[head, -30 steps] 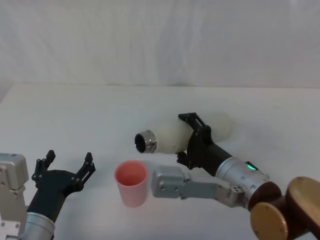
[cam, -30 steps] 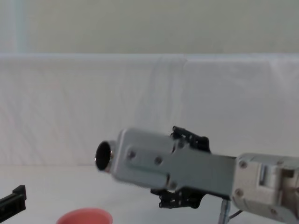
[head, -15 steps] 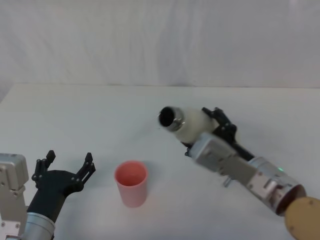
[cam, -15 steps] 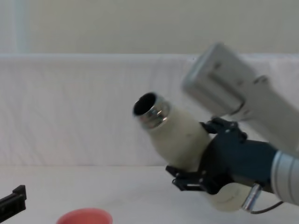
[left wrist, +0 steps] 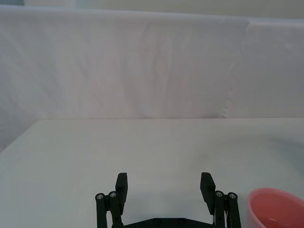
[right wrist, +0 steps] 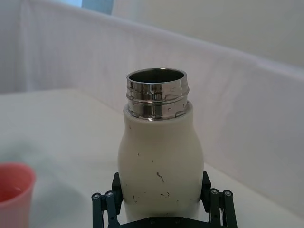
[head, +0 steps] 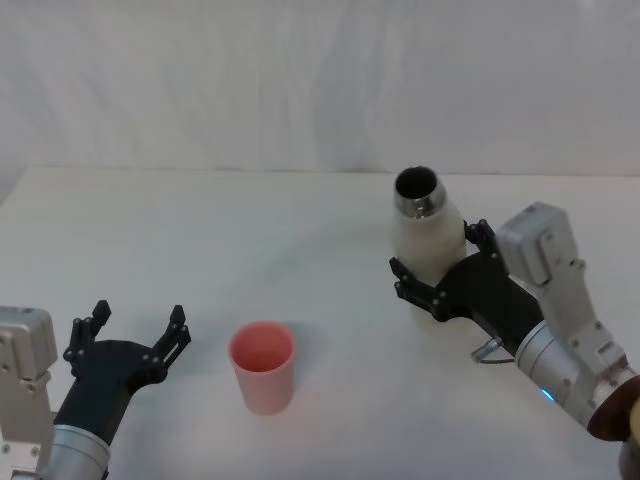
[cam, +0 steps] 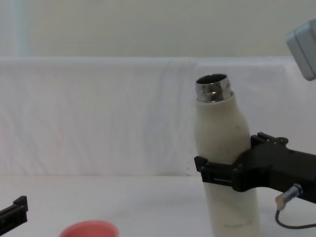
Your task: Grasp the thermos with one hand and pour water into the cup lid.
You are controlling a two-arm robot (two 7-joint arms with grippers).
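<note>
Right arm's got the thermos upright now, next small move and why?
Probably lower the thermos onto the table and open the jaws. It stands upright in the right gripper, well away from the cup lid, which seems to hold liquid. Left gripper idles open beside the lid.

The thermos [right wrist: 160, 161] has a matt cream body, lightly scuffed, with a glossy steel neck. The cup lid [head: 263, 365] looks smooth, matt pink plastic.

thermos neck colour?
Shiny steel, threaded, above the thermos's matte cream-white body. Clearest in the right wrist view.
</note>
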